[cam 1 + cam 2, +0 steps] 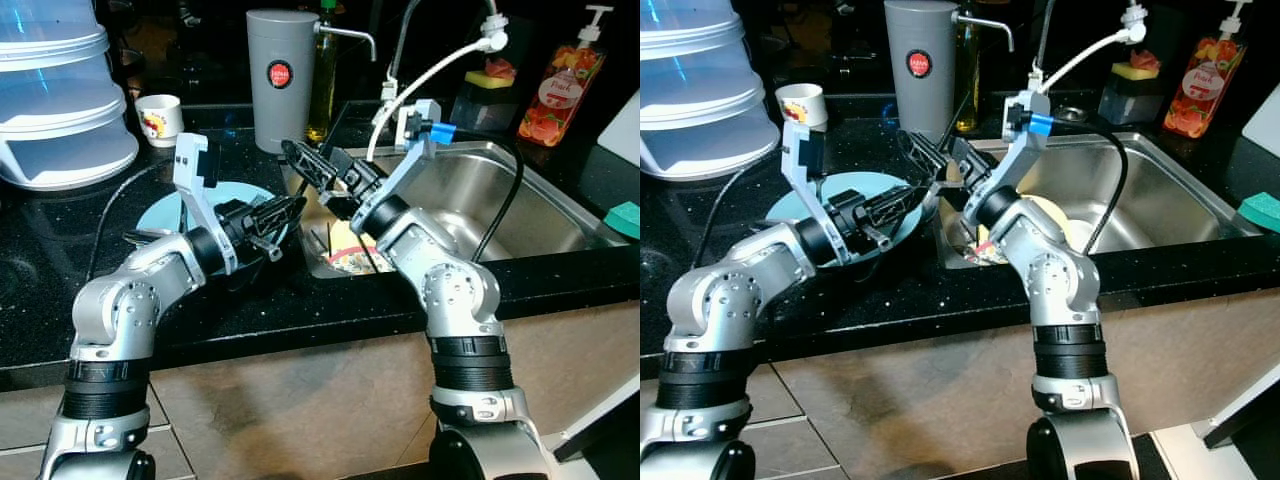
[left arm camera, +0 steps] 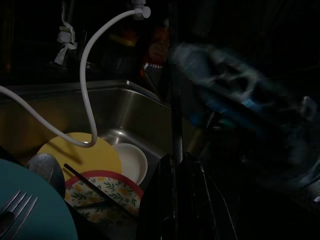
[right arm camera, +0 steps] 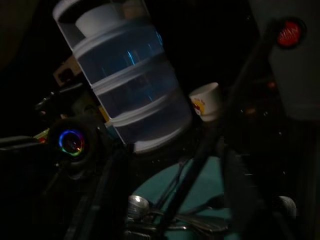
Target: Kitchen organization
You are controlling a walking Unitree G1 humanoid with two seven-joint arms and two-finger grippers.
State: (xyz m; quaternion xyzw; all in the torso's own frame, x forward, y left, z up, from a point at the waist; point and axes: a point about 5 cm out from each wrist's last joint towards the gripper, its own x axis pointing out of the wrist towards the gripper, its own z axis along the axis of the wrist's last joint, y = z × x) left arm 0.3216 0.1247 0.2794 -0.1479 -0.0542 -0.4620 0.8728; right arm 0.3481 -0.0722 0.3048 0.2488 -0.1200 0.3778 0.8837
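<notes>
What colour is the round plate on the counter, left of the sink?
Light blue-teal round plate, seen best in the right eye view.

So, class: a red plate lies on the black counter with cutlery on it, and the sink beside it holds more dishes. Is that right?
Not quite. The plate on the counter is light blue, not red, as the right eye view shows. Cutlery does lie on it, and the sink beside it does hold more dishes.

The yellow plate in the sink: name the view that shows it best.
The left wrist view: the yellow plate lies in the sink, its upper face open, overlapped by a floral plate. In the right eye view only a pale sliver shows behind the right arm.
</notes>
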